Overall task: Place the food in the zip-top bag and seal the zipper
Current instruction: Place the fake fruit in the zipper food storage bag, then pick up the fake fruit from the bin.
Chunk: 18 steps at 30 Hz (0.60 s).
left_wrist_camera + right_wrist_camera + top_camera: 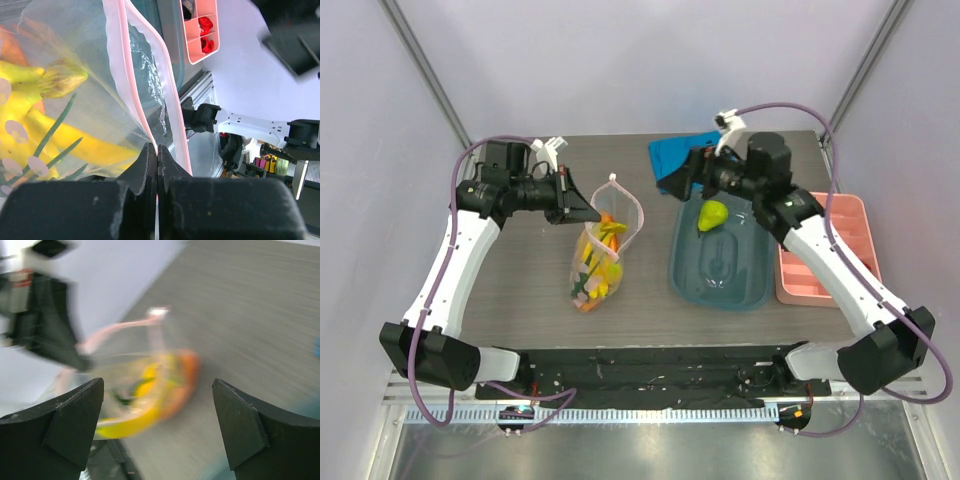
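Table (520, 290): teal tub (690, 275) beside bag (620, 215) | pear (712, 215) in tub | pink tray (820, 270) right

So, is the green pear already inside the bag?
No, the green pear is over at the teal tub, outside the zip-top bag.

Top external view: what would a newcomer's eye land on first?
The zip-top bag left of centre, its pink mouth edge pinched by the shut left gripper, with yellow bananas bright inside. Next, the green pear at the far end of the teal tub, beside the open right gripper, outside the bag.
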Each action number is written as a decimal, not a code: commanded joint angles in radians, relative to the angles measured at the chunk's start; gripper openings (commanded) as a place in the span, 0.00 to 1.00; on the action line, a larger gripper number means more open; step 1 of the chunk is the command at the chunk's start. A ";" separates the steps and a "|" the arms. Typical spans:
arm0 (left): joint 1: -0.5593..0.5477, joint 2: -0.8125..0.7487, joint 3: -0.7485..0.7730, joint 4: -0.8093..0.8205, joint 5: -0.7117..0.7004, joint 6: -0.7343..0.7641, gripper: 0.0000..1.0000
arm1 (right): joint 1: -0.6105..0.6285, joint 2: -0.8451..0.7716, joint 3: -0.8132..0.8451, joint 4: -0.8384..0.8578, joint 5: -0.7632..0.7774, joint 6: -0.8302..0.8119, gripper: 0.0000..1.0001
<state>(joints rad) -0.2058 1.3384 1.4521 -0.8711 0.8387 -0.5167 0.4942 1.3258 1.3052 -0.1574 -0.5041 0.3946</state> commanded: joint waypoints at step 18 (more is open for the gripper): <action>0.009 -0.016 -0.030 0.073 0.028 -0.029 0.00 | -0.232 0.328 -0.112 -0.222 0.586 -0.132 0.98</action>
<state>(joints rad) -0.2024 1.3384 1.4303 -0.8448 0.8387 -0.5282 0.2806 1.6161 1.1664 -0.4709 0.0048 0.1383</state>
